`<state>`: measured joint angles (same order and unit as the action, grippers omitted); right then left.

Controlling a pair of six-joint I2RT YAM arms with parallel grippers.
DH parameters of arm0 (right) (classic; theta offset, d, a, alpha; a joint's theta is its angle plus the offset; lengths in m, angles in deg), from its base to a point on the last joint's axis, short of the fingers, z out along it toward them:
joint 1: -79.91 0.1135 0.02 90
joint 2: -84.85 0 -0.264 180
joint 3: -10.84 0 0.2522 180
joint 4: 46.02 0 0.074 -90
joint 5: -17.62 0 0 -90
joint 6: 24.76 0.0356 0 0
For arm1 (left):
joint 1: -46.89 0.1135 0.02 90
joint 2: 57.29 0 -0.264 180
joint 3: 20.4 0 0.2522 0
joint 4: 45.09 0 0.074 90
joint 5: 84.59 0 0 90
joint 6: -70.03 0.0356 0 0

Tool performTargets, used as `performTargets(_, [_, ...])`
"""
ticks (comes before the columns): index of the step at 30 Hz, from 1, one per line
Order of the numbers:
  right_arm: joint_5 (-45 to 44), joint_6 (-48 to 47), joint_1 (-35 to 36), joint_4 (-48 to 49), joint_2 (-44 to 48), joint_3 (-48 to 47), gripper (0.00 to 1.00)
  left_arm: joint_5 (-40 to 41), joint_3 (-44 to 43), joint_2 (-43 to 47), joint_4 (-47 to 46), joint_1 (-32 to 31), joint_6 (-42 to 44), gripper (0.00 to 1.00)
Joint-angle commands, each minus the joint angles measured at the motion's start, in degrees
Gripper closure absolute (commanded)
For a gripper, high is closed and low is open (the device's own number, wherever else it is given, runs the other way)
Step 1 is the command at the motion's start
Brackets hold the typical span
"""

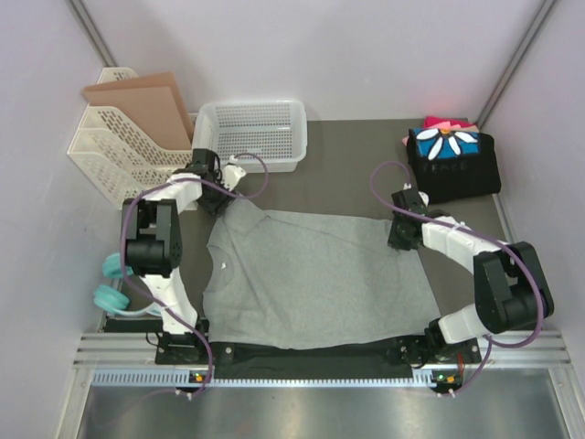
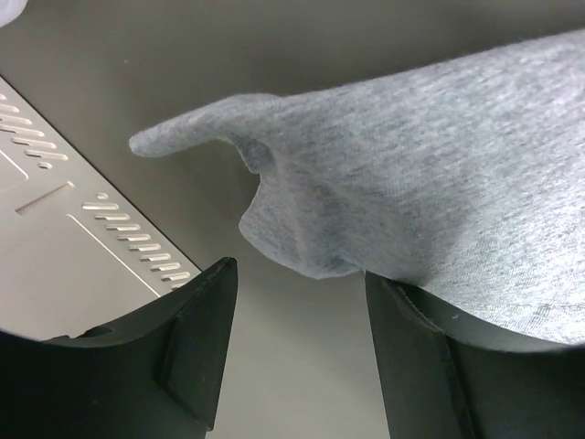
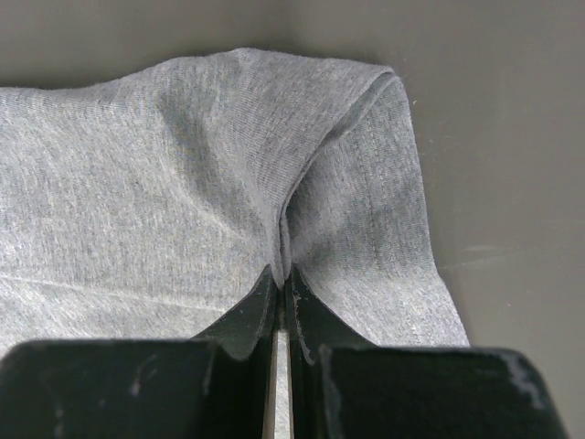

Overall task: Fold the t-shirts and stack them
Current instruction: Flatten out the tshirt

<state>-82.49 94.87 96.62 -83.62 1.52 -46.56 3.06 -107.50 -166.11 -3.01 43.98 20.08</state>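
Observation:
A light heather-grey t-shirt (image 1: 315, 279) lies spread on the dark table. My left gripper (image 1: 222, 187) is open at its far left corner; in the left wrist view the gripper (image 2: 297, 293) has its jaws apart, with the shirt's edge (image 2: 411, 201) just ahead and over the right finger (image 2: 416, 357). My right gripper (image 1: 399, 236) is shut on a pinched fold of the grey shirt (image 3: 274, 183) at its far right corner, seen between the jaws of the gripper (image 3: 281, 279). A folded black shirt with blue panel and daisy print (image 1: 454, 163) lies at the back right on pink/red ones (image 1: 445, 123).
A white perforated basket (image 1: 253, 133) stands at the back centre. A cream file rack with brown cardboard (image 1: 123, 137) stands at the back left. Teal headphones (image 1: 114, 283) lie at the left edge. A metal rail (image 1: 311, 370) runs along the near edge.

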Motion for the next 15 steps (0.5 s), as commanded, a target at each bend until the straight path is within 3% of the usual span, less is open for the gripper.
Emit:
performTargets(1, [-1.05,-0.27,-0.27,-0.51,2.29,-1.01,1.00,-1.43,-1.80,-2.28,-1.77,0.28,-1.03,0.38])
performTargets(8, [-0.88,-0.18,-0.27,-0.69,3.26,-0.66,1.00,-2.39,-3.12,-5.87,-1.16,0.37,-1.03,0.43])
performTargets(13, [-0.88,-0.36,-0.27,-0.95,3.96,-0.31,1.00,-4.15,-4.09,-7.90,0.42,0.54,-0.77,0.57])
performTargets(15, [-0.88,-0.45,-0.27,-0.86,4.14,-0.05,1.00,-4.59,-4.18,-8.60,1.12,0.54,-0.68,0.57])
